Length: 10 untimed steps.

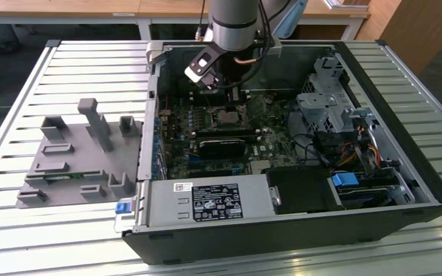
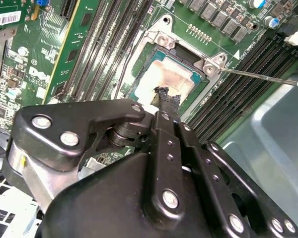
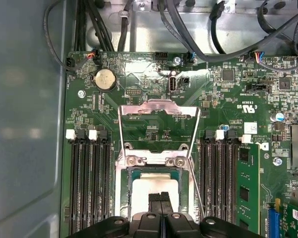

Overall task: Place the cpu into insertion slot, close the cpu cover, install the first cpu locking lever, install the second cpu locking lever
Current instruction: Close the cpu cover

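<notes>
The hand (image 2: 166,98) is pinched narrow and empty, resting on the cpu (image 2: 178,75), which already sits in the slot (image 3: 131,174) right under it. The cover (image 3: 159,105) stands flipped open just past the hand, I'd guess to leave the cpu room.

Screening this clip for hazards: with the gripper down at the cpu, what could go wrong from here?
1. The shut gripper has its tips at the top of the cpu, which lies in the slot. Whether they touch is unclear, but a sideways drag could shift the chip.
2. The cover is open beyond the slot and a thin lever juts out unlatched; the arm might snag either.
</notes>
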Each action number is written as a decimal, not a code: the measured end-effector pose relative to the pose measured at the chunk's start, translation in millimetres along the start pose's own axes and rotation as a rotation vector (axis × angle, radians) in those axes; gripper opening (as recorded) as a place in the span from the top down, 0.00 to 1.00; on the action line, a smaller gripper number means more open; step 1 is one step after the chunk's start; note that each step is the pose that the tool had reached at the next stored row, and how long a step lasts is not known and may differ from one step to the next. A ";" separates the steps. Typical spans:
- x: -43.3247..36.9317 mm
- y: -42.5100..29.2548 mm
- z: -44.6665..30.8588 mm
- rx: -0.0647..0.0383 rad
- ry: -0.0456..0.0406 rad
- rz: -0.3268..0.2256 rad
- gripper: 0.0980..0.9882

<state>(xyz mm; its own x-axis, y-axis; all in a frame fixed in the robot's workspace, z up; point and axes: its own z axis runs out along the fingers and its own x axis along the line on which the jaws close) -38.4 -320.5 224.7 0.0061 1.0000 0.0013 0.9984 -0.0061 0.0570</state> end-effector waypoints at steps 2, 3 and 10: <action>0.0 0.0 -1.0 0.000 0.0001 0.000 0.99; 0.0 0.1 -1.5 0.000 0.0001 0.000 0.99; 0.0 0.3 -5.3 0.001 0.0001 0.000 0.99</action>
<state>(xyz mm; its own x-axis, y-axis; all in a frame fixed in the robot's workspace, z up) -38.4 -320.5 230.1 0.0061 1.0000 0.0014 0.9984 -0.0062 0.0563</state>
